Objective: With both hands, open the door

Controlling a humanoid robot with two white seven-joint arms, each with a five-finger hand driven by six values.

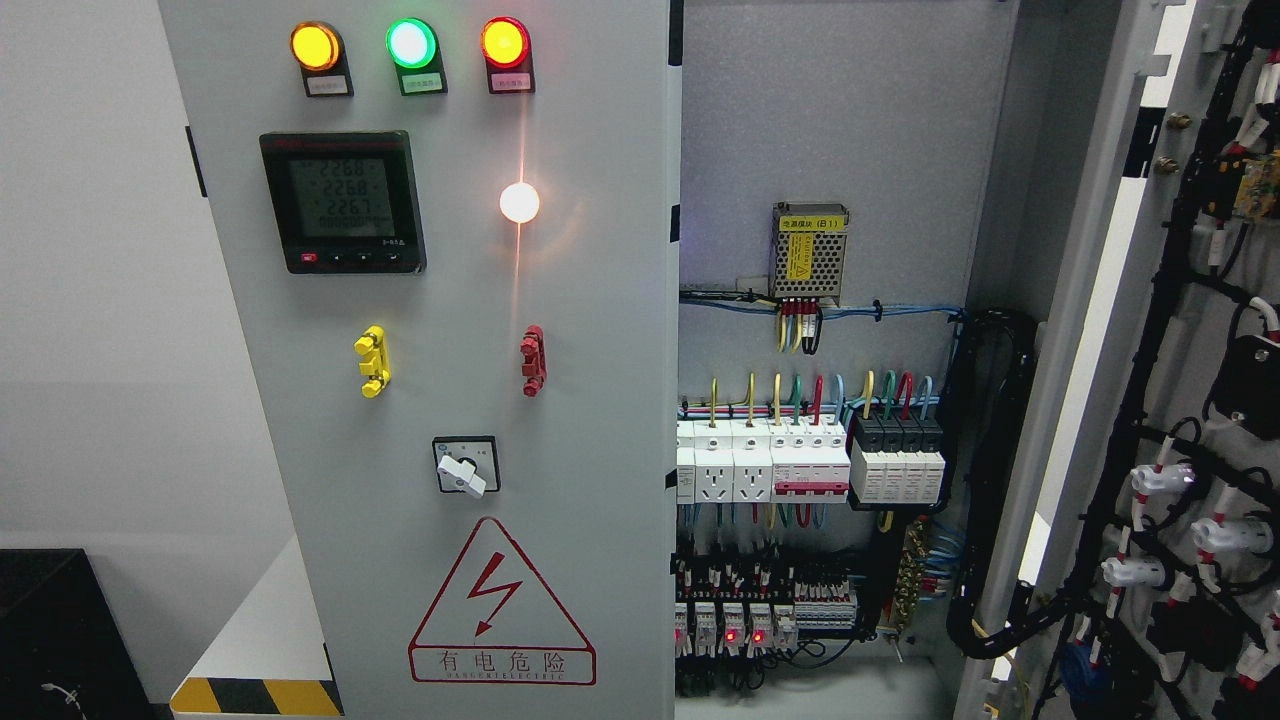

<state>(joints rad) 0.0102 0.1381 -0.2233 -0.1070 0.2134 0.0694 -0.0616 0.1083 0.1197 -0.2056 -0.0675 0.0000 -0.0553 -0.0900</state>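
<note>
Standing closed at the picture's left, the grey metal cabinet door [440, 350] carries amber, green and red indicator lamps [411, 43], a black digital meter [342, 202] and a red-bordered lightning warning triangle [500, 605]. Beside it, the right-hand grey door [1190, 420] is swung wide, baring white circuit breakers [765, 462] and coloured wiring. Neither robot hand shows, so their fingers cannot be judged.

no robot hand, wrist or arm within the head view
</note>
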